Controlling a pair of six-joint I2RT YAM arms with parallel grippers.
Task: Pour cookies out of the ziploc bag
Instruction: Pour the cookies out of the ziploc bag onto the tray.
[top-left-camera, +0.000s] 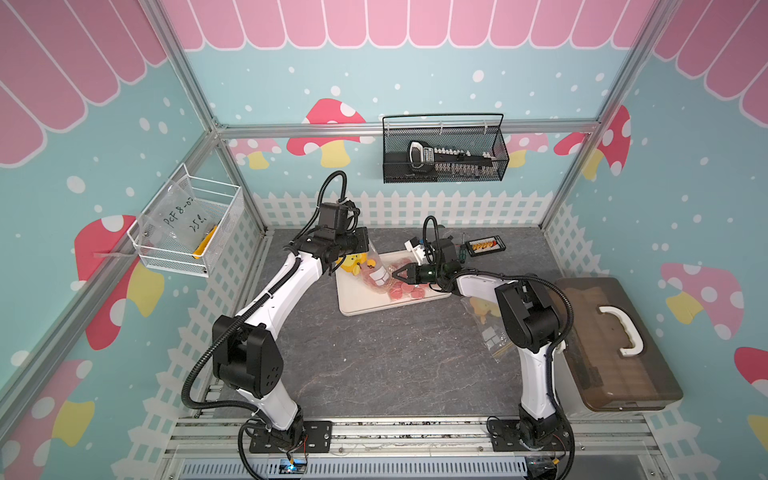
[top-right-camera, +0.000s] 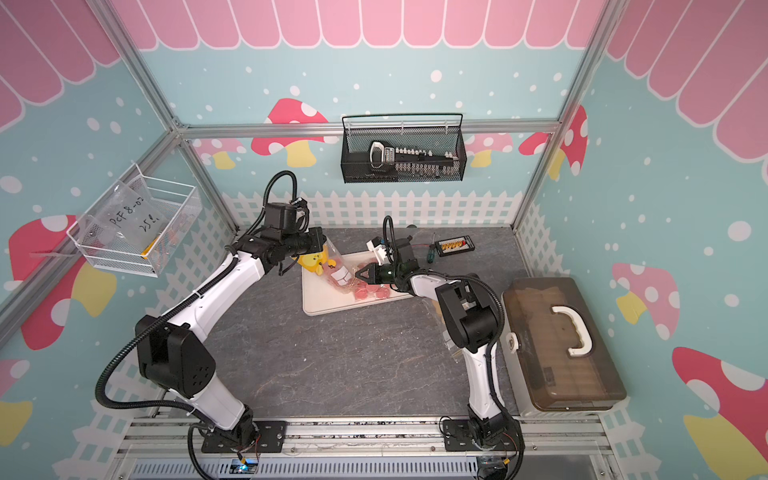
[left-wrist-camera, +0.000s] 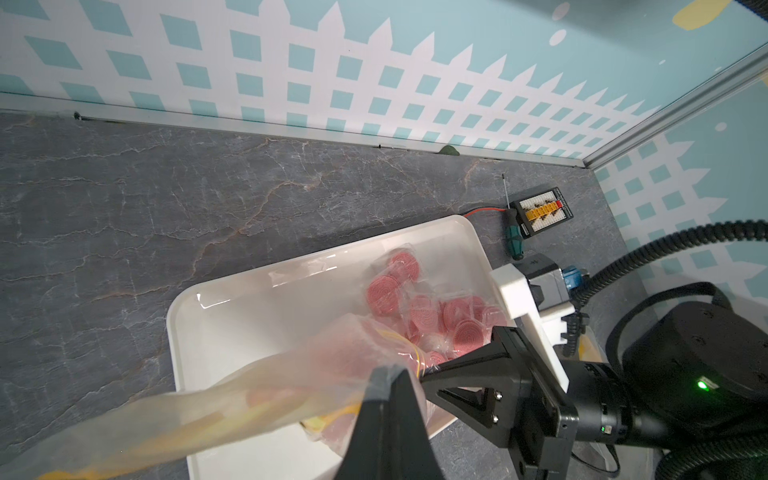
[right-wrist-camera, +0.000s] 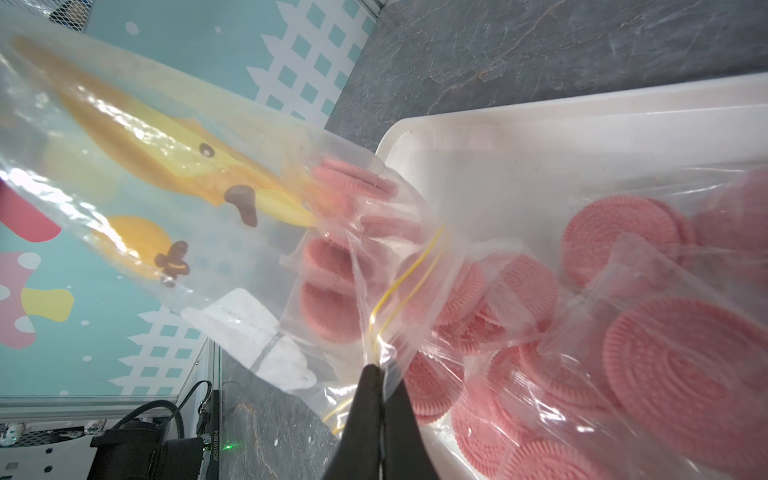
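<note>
Both arms reach in over white tray (top-left-camera: 360, 306). Left gripper (left-wrist-camera: 390, 376) clamped on ziploc bag (top-left-camera: 376, 272) closed end, raised. Right gripper (right-wrist-camera: 380, 370) pinched shut on its mouth, low. Cookies (top-left-camera: 405, 289): some on tray, some in bag.

Your left arm (top-left-camera: 286, 286) and right arm (top-left-camera: 534, 374) have white link shells and black joint housings. Black corrugated conduit (left-wrist-camera: 665, 244) runs beside each. The right claw (top-left-camera: 392, 276) is black with triangular cut-outs.
</note>
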